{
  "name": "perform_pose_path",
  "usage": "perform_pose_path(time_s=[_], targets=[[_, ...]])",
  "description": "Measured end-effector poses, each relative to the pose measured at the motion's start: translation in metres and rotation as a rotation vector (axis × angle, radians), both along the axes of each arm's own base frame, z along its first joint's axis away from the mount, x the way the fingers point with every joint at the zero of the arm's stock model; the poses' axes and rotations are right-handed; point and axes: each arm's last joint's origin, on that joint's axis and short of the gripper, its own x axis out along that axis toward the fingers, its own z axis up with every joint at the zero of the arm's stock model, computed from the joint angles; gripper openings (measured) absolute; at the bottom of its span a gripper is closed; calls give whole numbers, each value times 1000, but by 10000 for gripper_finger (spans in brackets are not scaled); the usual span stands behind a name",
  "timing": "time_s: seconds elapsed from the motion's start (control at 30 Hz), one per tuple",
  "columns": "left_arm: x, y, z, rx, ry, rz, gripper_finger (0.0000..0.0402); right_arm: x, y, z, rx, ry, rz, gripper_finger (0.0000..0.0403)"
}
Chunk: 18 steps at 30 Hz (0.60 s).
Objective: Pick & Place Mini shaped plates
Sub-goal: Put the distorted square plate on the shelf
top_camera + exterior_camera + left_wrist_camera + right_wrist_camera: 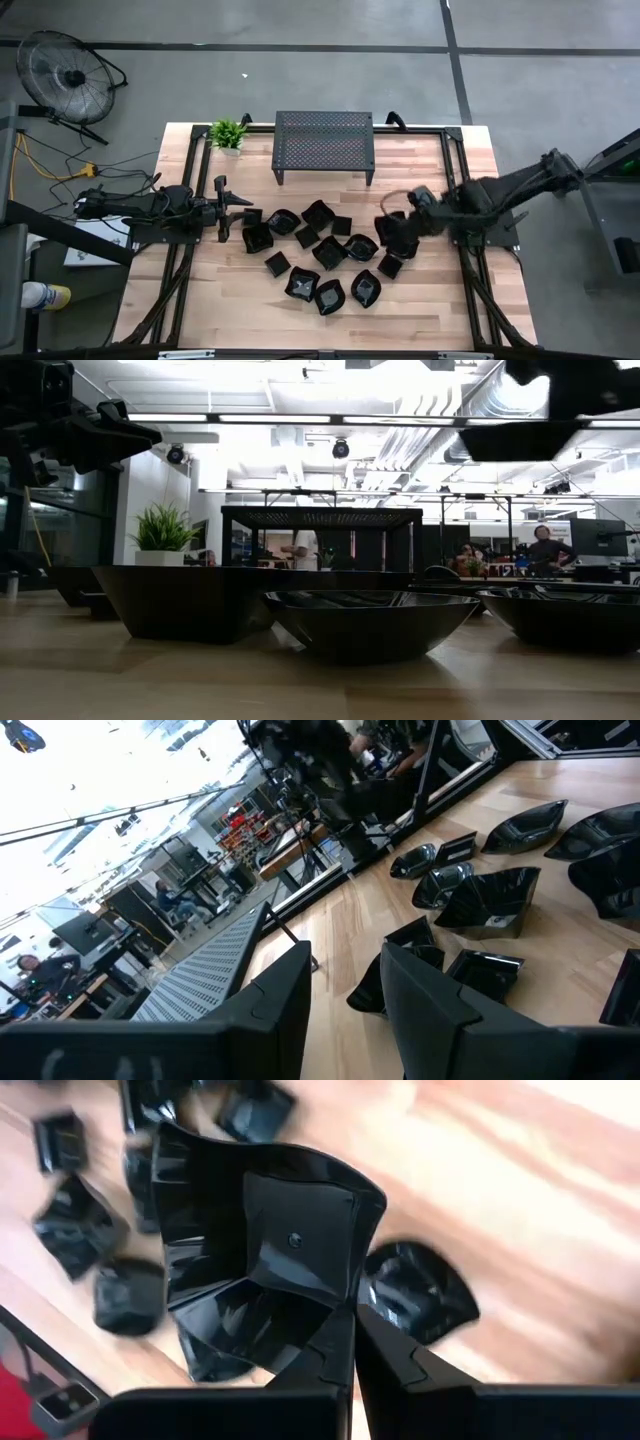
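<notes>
Mini shaped plates (318,258) lie crowded at the tabletop's middle. Right gripper (354,1342), toward the right edge, has its jaws closed on the thin rim of one plate (270,1230); such a glossy rim could slip out. Left gripper (222,208) waits toward the left edge, jaws part-open, holding nothing.

Around my wooden tabletop (440,310) lies a grey concrete floor (300,80), where a fan (62,78) stands. Bright ceiling lights (330,418) glare beyond.
</notes>
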Motion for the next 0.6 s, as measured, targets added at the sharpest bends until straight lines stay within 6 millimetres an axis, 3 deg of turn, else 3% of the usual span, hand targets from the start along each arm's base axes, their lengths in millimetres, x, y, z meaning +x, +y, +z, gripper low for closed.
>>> perform_pose_path(time_s=[0.6], targets=[[0,0,0,0,0,0,120,13,-106,53,-98,-227,-175,0]])
